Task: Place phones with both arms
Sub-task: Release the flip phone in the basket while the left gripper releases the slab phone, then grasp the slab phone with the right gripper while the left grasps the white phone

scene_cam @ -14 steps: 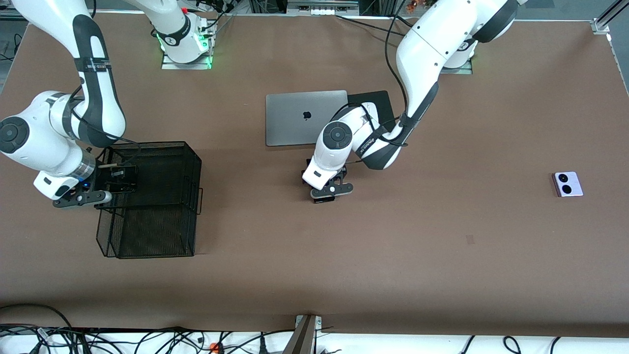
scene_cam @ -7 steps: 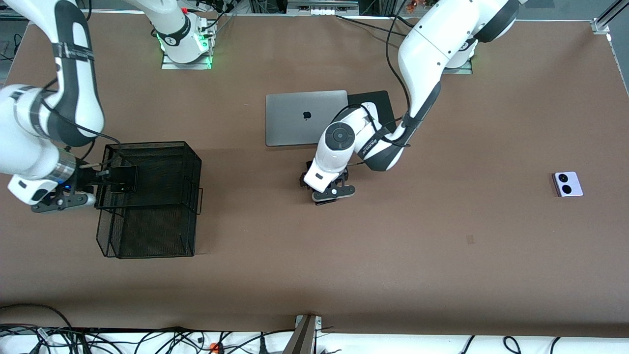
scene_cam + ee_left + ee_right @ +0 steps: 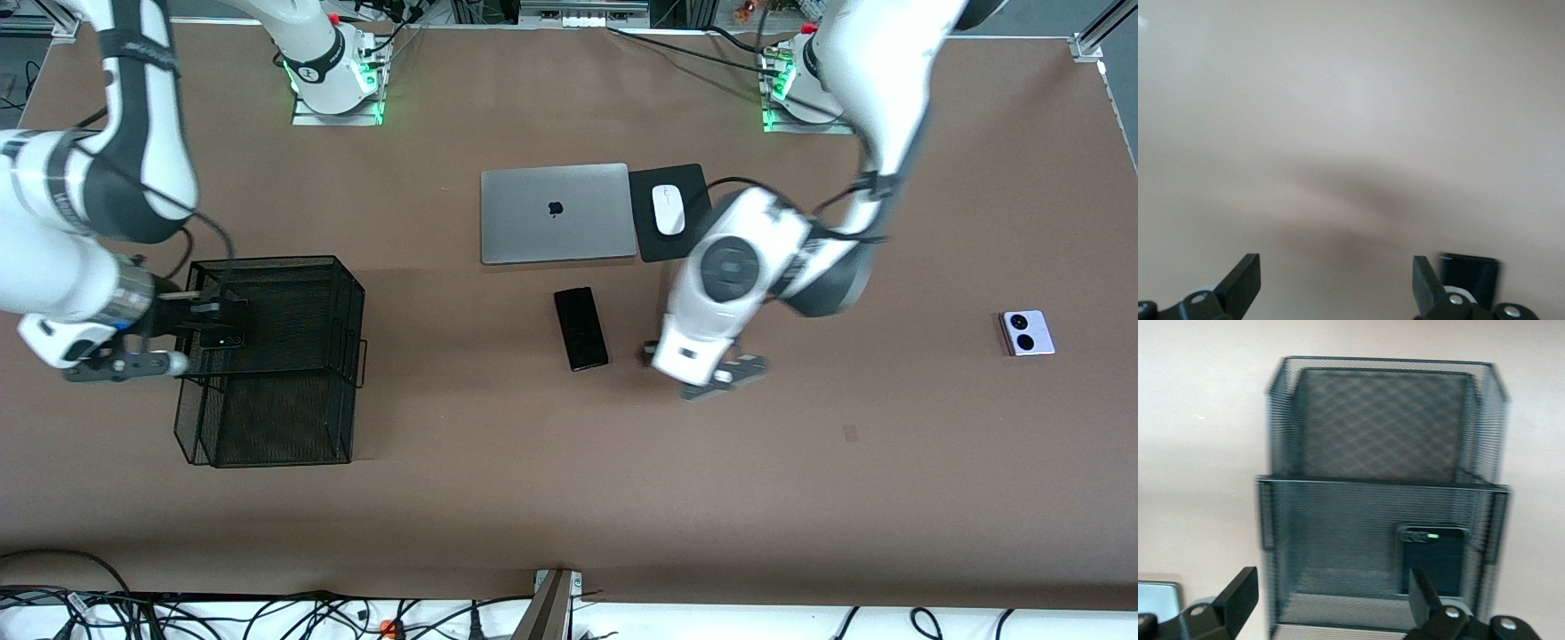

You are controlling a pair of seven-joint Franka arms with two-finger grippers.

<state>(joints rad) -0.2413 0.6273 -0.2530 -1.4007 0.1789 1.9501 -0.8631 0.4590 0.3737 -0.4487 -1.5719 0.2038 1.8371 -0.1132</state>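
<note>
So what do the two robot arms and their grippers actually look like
Both arms are glossy white with dark grey round joint caps and black cables along them. The left gripper and right gripper are black with two wedge-shaped fingers. Their bases glow green.

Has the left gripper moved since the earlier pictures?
Yes. The left gripper left the long slim black slab phone and swung toward the left arm's end, away from the grey laptop.

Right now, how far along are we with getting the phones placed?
Done: one black phone sits in the mesh organizer's upper tray. In hand: nothing. The right gripper is open beside the organizer; the left gripper is open over bare table beside the slab phone, which lies flat near the laptop. Left: the slab phone and the lilac flip phone, out toward the left arm's end.
</note>
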